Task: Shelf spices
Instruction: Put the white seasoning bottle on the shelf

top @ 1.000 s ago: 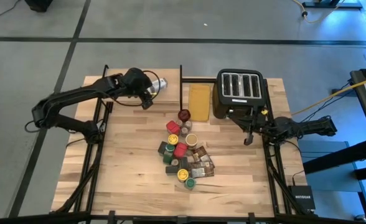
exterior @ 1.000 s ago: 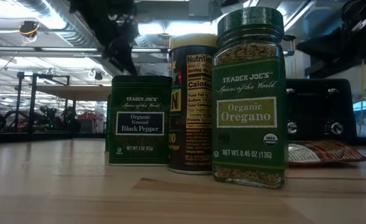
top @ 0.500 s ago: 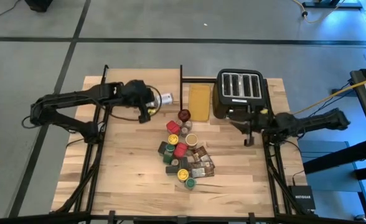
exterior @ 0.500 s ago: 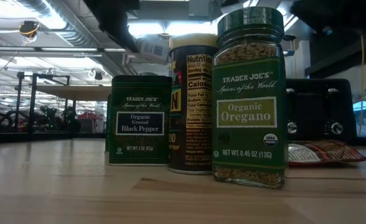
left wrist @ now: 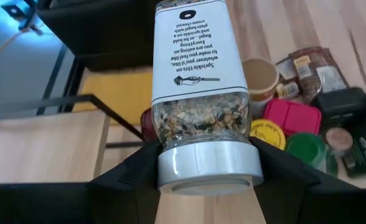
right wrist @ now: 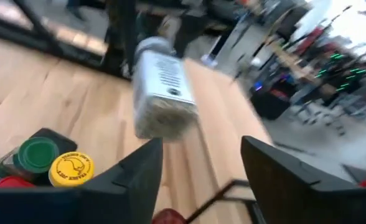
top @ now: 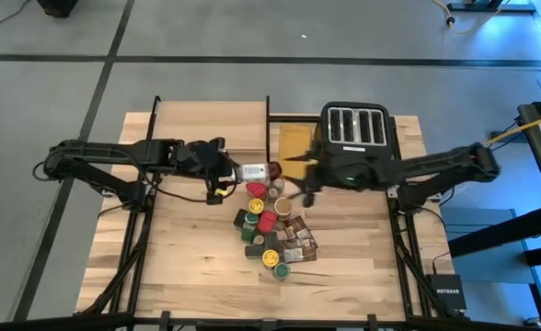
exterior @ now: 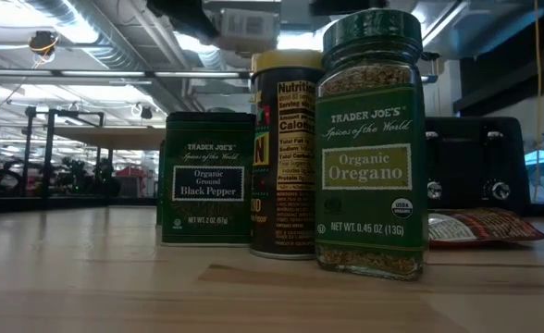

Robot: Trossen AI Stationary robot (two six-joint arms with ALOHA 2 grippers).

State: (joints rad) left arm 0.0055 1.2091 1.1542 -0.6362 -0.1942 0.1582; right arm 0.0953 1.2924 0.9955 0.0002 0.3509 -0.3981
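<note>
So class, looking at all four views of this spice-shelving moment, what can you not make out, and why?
- Low view: oregano jar and black pepper tin fill the front, hiding the pile behind.
- Right wrist view: the held jar is blurred, its label unreadable.
- High view: spice labels too small.
- Left wrist view: held jar's far end cut off.

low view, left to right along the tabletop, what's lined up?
Dark green square tin labelled Organic Ground Black Pepper → dark cylindrical can with a yellow lid and nutrition label → glass jar of Organic Oregano with a green lid → flat red-brown packet lying down.

Left gripper (top: 226, 172) gripping, right gripper (top: 300, 184) spread.
</note>
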